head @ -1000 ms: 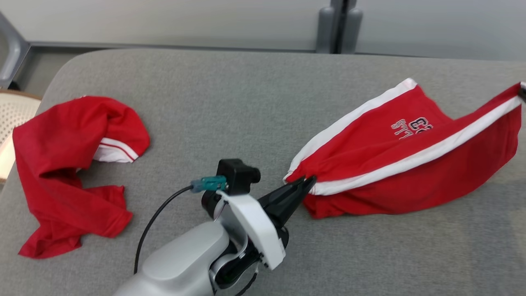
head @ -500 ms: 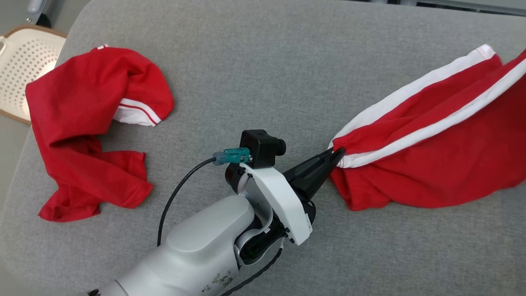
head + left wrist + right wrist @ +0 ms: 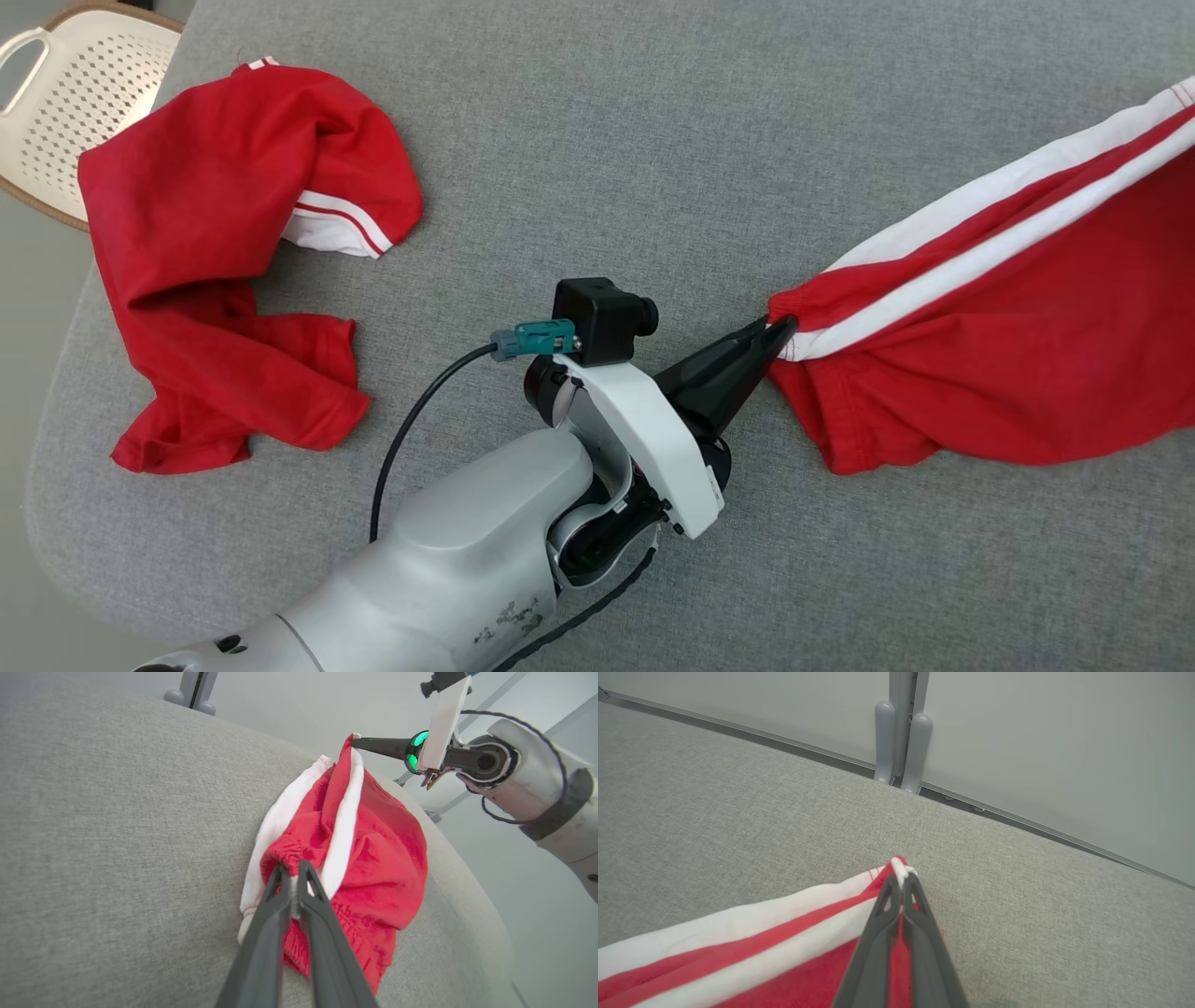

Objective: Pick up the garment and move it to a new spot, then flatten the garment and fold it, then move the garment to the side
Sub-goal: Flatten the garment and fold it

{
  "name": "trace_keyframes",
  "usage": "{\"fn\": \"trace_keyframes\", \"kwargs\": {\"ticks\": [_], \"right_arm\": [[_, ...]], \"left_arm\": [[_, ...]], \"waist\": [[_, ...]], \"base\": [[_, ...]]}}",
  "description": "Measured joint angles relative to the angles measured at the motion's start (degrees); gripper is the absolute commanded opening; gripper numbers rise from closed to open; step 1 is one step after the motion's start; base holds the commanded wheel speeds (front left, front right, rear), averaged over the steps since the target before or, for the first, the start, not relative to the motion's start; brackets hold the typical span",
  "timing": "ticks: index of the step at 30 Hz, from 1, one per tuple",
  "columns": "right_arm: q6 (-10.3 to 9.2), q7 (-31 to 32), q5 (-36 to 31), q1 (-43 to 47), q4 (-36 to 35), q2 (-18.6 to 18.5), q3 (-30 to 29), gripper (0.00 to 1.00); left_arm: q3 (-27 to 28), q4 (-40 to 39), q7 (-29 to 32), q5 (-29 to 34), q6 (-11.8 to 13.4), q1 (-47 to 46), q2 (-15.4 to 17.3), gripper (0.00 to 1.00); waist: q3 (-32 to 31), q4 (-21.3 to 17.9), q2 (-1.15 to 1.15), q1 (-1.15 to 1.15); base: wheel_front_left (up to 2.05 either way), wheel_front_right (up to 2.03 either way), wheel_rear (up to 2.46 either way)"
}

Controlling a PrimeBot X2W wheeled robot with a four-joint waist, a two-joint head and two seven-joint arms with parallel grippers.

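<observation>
Red fabric shorts with white side stripes (image 3: 1008,373): lying stretched across the right part of a grey upholstered surface (image 3: 597,140), the bulk sagging onto the grey top while both ends are being gripped. Left gripper (image 3: 782,327): its two long dark fingers are pressing together on the gathered red corner at the shorts' left end, near the middle of the surface, the jaws standing almost closed with only cloth between them. Right gripper (image 3: 901,877): clamping fully closed on a white-edged corner at the shorts' far right end and holding it raised above the surface. The shorts are spanning the two grippers, with the white stripes running from one to the other. Crumpled red garment with a white-trimmed cuff (image 3: 215,252): lying in a heap on the left part of the surface, well apart from the shorts. White perforated plastic basket (image 3: 65,103): sitting just beyond the far left corner of the surface, beside that heap.
</observation>
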Motion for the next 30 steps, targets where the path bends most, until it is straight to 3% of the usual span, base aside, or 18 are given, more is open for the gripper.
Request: {"fn": "trace_keyframes", "kwargs": {"ticks": [1,4,5,10,11,12,22,30], "right_arm": [[0.0,-0.19,0.04,-0.36,0.54,0.03,0.3,0.0],[0.0,-1.52,0.15,-1.13,1.92,0.01,0.97,0.0],[0.0,-2.05,0.15,-1.56,2.5,-0.02,1.1,0.0],[0.0,-5.02,0.37,-2.94,5.27,0.54,2.1,0.0],[0.0,-5.67,0.34,-3.1,5.69,0.66,2.2,0.38],[0.0,-6.05,0.54,-3.37,6.35,0.92,2.13,1.0],[0.0,-10.61,0.22,-4.8,10.57,2.46,4.34,1.0],[-0.01,-18.63,2.37,-2.61,11.61,4.69,5.49,1.0]], "left_arm": [[0.03,0.35,-0.24,-0.44,0.0,0.0,-0.09,0.2],[0.16,1.62,-0.91,-0.69,0.0,-0.38,-0.21,0.92],[0.34,2.11,-1.08,-0.6,0.0,-0.8,-0.32,1.0],[0.15,3.52,-1.78,-0.56,0.0,-1.16,-0.97,1.0],[0.03,3.7,-1.94,-0.56,0.01,-1.16,-1.08,1.0],[-0.04,3.98,-1.96,-0.56,0.01,-1.16,-1.19,1.0],[1.21,6.75,-2.27,-0.53,0.0,-1.08,-1.41,1.0],[8.49,9.0,-2.37,2.81,0.0,1.84,-0.8,1.0]], "waist": [[0.12,0.09,0.0,0.0],[0.47,0.39,0.0,0.0],[0.59,0.51,0.0,0.0],[1.05,1.17,0.0,0.0],[1.14,1.27,0.0,0.0],[1.21,1.38,0.0,0.0],[0.29,1.03,0.0,0.0],[-3.86,-0.98,0.0,0.0]], "base": [[0.0,0.0,0.0],[0.0,0.0,0.0],[0.0,0.0,0.0],[0.0,0.0,0.0],[0.0,0.0,0.0],[0.0,0.0,0.0],[0.0,0.0,0.0],[0.0,0.0,0.0]]}}
